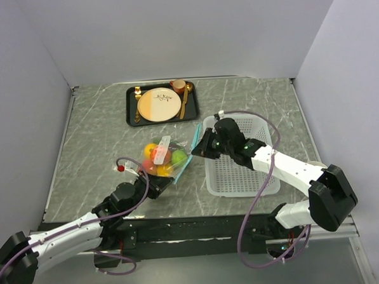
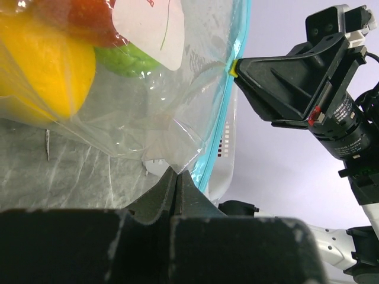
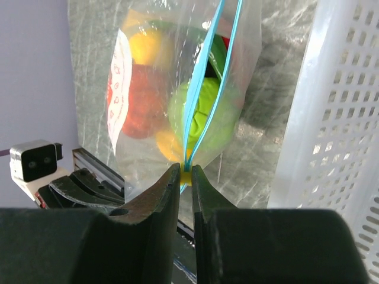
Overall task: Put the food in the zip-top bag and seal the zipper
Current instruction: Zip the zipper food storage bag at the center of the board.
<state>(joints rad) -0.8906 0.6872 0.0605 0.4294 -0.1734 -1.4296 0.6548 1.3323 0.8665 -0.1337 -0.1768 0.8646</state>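
The clear zip-top bag point(image 1: 165, 157) lies on the table with the food point(image 1: 160, 157) inside: a yellow lemon point(image 3: 148, 47), a red piece point(image 3: 139, 100) and a green lime point(image 3: 208, 112). My left gripper point(image 1: 161, 183) is shut on the bag's near corner point(image 2: 176, 168). My right gripper point(image 1: 198, 146) is slightly open at the small yellow slider point(image 3: 186, 176) of the light blue zipper point(image 3: 198, 100). Beyond the slider the zipper's two tracks stand apart. In the left wrist view the zipper point(image 2: 228, 100) runs up to the slider point(image 2: 234, 68) at the right gripper point(image 2: 240, 70).
A white mesh basket point(image 1: 242, 171) stands just right of the bag, under my right arm. A black tray point(image 1: 132, 107) with a cream-and-tan plate, cup and gold cutlery sits at the back. Grey walls close in the table's sides.
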